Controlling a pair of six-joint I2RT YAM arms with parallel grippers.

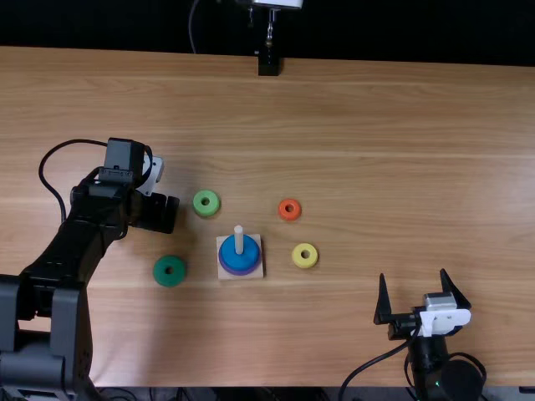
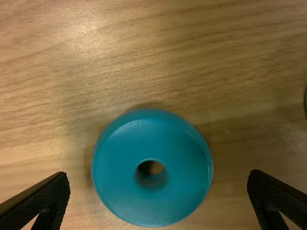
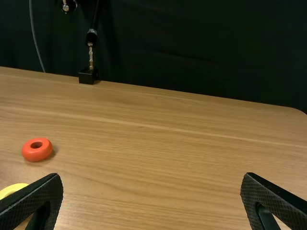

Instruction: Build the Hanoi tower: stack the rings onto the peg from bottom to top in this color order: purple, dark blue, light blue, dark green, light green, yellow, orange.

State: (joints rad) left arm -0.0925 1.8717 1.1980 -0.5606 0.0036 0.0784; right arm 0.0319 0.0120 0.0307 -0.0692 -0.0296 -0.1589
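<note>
In the top view my left gripper (image 1: pixel 159 214) is over the table's left part, up-left of the dark green ring (image 1: pixel 170 271). From its wrist, the left gripper (image 2: pixel 159 173) is open, with the dark green ring (image 2: pixel 152 167) below, between its spread fingers. The wooden peg (image 1: pixel 239 241) stands on a square base (image 1: pixel 256 271); blue (image 1: pixel 240 257) tops its stack, purple showing beneath. Light green (image 1: pixel 206 203), orange (image 1: pixel 289 209) and yellow (image 1: pixel 304 256) rings lie loose. My right gripper (image 1: pixel 413 274), open and holding nothing, is at the lower right; its wrist view shows the gripper (image 3: pixel 151 176) open too.
A black stand (image 1: pixel 268 63) is at the table's far edge. Cables loop beside both arms. The left arm's large links cover the table's lower left corner. Bare wood (image 1: pixel 418 150) spreads across the right side.
</note>
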